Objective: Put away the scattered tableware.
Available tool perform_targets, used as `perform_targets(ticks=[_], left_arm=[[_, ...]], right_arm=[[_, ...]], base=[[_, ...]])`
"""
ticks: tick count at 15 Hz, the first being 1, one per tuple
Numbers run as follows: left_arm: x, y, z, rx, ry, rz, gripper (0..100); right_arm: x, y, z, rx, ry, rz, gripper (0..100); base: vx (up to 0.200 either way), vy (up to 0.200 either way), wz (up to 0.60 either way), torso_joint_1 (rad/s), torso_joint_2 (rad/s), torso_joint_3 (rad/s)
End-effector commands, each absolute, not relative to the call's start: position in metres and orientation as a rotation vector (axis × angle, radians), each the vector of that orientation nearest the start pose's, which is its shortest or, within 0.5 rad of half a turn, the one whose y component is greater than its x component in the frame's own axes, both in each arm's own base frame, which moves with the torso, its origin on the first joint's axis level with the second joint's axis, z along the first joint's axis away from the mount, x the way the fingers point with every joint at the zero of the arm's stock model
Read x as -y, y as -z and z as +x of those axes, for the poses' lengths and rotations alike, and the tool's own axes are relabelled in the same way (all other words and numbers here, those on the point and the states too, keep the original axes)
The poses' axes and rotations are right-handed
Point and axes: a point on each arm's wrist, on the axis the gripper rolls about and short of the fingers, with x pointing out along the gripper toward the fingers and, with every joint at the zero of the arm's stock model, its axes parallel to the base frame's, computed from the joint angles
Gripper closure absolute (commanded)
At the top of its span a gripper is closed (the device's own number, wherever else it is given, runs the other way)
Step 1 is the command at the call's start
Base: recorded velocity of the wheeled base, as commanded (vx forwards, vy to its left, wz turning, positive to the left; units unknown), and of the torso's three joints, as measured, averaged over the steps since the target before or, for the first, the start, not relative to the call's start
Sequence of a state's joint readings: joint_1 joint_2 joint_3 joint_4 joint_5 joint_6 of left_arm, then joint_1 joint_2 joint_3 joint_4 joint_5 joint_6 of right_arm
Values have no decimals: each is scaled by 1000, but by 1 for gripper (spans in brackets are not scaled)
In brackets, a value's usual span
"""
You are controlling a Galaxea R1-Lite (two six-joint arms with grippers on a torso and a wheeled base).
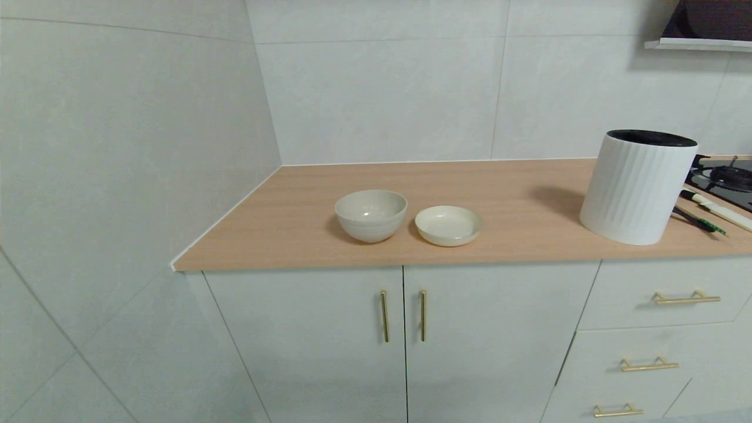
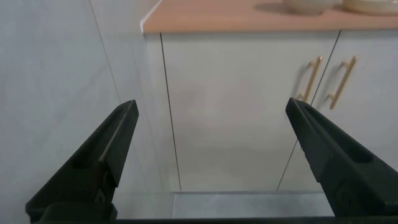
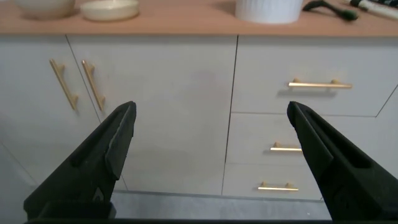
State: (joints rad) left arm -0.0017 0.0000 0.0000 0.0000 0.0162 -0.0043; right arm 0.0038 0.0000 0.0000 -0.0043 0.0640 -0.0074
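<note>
A pale grey bowl (image 1: 371, 214) and a shallow cream dish (image 1: 448, 225) sit side by side near the front of the wooden counter (image 1: 517, 194). Both also peek in at the edge of the right wrist view, bowl (image 3: 45, 7) and dish (image 3: 111, 9). Dark-handled utensils (image 1: 702, 218) lie at the counter's right end. My left gripper (image 2: 211, 121) hangs low in front of the cabinet doors, open and empty. My right gripper (image 3: 211, 121) is likewise open and empty, facing the cabinet fronts below the counter.
A tall white ribbed container (image 1: 637, 185) stands on the counter at the right, beside a gas hob (image 1: 725, 179). Double cabinet doors with gold handles (image 1: 403, 315) sit under the bowls, drawers (image 1: 686, 298) to their right. A tiled wall closes the left side.
</note>
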Motion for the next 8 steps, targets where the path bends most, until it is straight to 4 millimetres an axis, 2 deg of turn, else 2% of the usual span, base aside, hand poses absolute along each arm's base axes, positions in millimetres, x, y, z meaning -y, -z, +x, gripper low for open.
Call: perform_targets(ticks=[1,8], left_arm=[[0,-76,-23,-1,-15,-5,0],[0,-76,-23,-1,-15,-5,0]], right_arm=[[-1,-76,-23,5,-69,-8,0],[-1,-76,-23,5,-69,-8,0]], base=[[0,0,0,-198,505,290],[0,0,0,-172,477,295]])
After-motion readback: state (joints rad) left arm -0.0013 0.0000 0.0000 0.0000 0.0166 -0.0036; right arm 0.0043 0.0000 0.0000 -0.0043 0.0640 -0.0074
